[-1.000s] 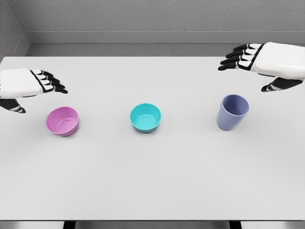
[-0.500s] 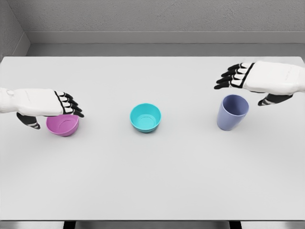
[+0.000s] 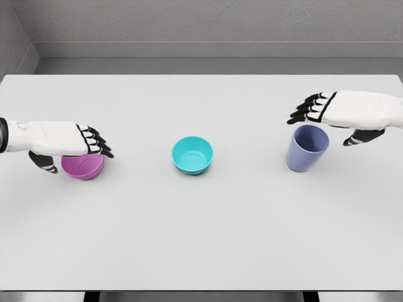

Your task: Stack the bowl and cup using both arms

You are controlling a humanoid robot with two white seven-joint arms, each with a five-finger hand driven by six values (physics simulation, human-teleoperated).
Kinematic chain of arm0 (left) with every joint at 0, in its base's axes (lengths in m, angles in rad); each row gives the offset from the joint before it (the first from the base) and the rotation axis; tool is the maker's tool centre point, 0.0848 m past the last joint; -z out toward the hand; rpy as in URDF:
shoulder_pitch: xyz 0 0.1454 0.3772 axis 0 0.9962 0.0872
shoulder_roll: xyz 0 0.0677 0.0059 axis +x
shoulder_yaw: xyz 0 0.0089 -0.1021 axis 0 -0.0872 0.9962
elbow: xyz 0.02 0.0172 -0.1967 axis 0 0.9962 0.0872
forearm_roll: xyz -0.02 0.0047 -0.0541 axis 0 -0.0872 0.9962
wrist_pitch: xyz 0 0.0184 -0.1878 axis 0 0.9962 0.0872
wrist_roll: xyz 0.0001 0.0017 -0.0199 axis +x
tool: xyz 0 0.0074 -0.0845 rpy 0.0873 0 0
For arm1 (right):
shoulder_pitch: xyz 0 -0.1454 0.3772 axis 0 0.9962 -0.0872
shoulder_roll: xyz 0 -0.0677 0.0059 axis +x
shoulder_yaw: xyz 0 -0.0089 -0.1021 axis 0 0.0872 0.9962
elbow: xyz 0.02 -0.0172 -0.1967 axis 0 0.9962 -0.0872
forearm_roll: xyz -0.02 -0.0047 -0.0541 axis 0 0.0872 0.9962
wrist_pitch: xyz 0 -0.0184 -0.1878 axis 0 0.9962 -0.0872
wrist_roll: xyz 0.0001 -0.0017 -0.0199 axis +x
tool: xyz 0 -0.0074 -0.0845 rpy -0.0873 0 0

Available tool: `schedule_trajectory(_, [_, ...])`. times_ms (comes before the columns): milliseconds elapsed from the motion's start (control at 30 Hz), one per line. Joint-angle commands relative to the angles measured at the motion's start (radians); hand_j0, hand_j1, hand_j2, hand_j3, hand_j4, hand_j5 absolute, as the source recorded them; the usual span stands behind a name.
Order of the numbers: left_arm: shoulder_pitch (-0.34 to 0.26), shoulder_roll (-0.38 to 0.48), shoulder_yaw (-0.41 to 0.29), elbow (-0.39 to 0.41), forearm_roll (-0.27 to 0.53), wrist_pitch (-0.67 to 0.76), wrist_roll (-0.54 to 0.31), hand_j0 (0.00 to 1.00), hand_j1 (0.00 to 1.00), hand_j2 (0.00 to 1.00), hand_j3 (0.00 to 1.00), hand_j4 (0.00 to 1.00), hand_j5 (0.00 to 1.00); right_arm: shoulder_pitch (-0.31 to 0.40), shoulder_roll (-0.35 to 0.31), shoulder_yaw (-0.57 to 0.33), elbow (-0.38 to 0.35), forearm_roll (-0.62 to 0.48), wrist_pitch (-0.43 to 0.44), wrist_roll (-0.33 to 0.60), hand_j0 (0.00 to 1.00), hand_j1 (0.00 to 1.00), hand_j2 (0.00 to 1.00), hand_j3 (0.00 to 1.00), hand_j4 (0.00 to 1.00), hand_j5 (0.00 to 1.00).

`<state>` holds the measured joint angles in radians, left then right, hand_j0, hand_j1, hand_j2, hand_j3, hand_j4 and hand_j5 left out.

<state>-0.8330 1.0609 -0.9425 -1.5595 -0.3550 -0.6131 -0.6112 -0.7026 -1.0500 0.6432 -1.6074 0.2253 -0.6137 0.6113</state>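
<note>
A pink bowl (image 3: 84, 166) sits at the table's left, half covered by my left hand (image 3: 75, 145), which lies flat over its rim with fingers stretched out and thumb hanging down at the bowl's left side. A teal bowl (image 3: 192, 155) stands upright in the middle, untouched. At the right is an upright lavender cup (image 3: 306, 148). My right hand (image 3: 334, 116) hovers just above and behind its rim, fingers extended to the left, thumb down to the cup's right. Neither hand holds anything.
The white table (image 3: 201, 226) ends in a front edge near the picture's bottom. A grey wall runs behind its far edge.
The left hand has dropped from behind the pink bowl onto its top. The right hand has come down and forward from the far right corner to just over the cup.
</note>
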Motion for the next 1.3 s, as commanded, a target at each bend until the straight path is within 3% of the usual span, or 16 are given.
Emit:
schedule_trajectory(0, [0.002,-0.001,0.001,0.007,-0.004,0.002,0.000,1.00,1.00,1.00,1.00,1.00,1.00,0.000,0.012,0.006,0.021,-0.003,0.003,0.000,1.00,1.00,1.00,1.00,1.00,1.00])
schedule_trajectory(467, [0.029,-0.022,0.001,0.007,-0.024,0.002,0.000,1.00,1.00,1.00,1.00,1.00,1.00,-0.005,0.025,0.044,0.001,-0.001,0.003,0.000,1.00,1.00,1.00,1.00,1.00,1.00])
schedule_trajectory(567, [0.029,-0.030,0.001,0.036,-0.024,0.002,0.000,1.00,1.00,1.00,1.00,1.00,1.00,-0.008,0.038,0.050,0.000,-0.001,0.003,0.000,1.00,1.00,1.00,1.00,1.00,1.00])
schedule_trajectory(1267, [0.028,-0.065,0.002,0.096,-0.038,0.002,0.000,1.00,1.00,1.00,1.00,1.00,1.00,-0.025,0.067,0.066,0.067,0.014,0.003,0.000,1.00,1.00,1.00,1.00,1.00,1.00])
